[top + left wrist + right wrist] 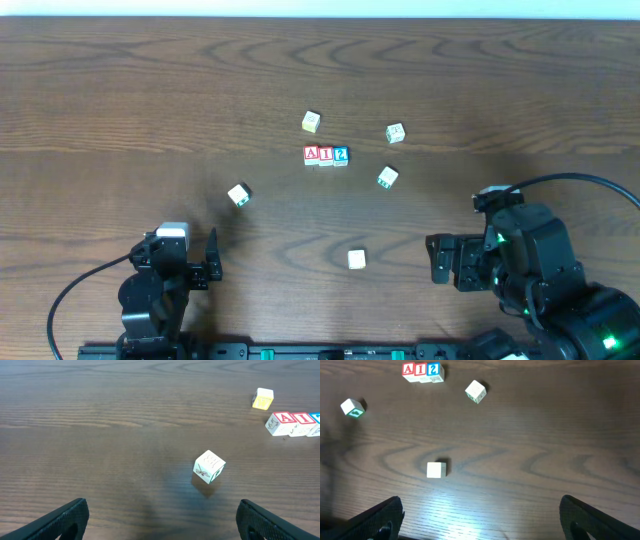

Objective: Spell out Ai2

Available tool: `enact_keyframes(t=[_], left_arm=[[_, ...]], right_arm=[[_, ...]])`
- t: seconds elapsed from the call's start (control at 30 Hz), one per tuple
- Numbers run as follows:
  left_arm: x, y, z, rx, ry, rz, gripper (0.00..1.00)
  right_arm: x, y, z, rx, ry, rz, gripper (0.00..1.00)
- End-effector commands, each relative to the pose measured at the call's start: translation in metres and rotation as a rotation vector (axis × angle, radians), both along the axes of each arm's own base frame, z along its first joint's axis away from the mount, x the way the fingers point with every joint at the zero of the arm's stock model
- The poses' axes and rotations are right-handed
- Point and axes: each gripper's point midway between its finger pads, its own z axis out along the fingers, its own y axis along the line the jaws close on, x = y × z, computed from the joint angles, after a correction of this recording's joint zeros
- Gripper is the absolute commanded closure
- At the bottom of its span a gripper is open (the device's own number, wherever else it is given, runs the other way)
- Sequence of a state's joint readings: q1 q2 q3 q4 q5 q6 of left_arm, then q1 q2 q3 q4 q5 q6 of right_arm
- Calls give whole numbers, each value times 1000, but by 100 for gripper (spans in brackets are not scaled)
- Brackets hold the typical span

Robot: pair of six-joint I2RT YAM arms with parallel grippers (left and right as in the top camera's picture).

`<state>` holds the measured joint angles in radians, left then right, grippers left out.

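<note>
Left gripper (162,525): fingers spread wide, nothing between them. Just ahead of it and slightly to its right, a loose block (209,466) sits corner-on on the table (100,420). Right gripper (482,525): also released and empty. A plain block (436,469) lies close ahead, left of its centreline. Farther out from both, the A block (311,154), I block (326,155) and 2 block (341,154) stand touching in one row. A yellow-faced block (311,122) lies just beyond that row.
</note>
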<state>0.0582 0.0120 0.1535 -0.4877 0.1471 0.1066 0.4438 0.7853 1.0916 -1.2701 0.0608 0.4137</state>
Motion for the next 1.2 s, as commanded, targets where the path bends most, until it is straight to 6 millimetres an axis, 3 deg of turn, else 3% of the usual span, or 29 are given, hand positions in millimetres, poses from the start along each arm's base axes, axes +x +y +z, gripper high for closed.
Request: enact_keyframes(t=[0.0,0.17,0.27,0.43,0.6,0.73,0.87,1.17], left_arm=[[0,0,-6,2,5,-3,4],[0,0,-6,2,5,-4,5],[0,0,-6,2,5,-3,5],[0,0,-6,2,5,-4,5],[0,0,-6,2,5,-4,5],[0,0,-6,2,5,-4,5],[0,0,-6,2,5,-3,5],[0,0,-6,2,5,-3,5]], right_arm=[[0,0,0,-1,-2,-7,1],[1,-2,0,-17,-9,0,1],[10,-17,5,-126,-71,-6,1],[35,-17,30,-222,-337,142,1],[45,-24,34,-202,-568,143,1],[44,-39,14,-188,-640,71,1],[37,-47,-19,-191,-639,36,1],[29,-40,-91,-146,-619,76,1]])
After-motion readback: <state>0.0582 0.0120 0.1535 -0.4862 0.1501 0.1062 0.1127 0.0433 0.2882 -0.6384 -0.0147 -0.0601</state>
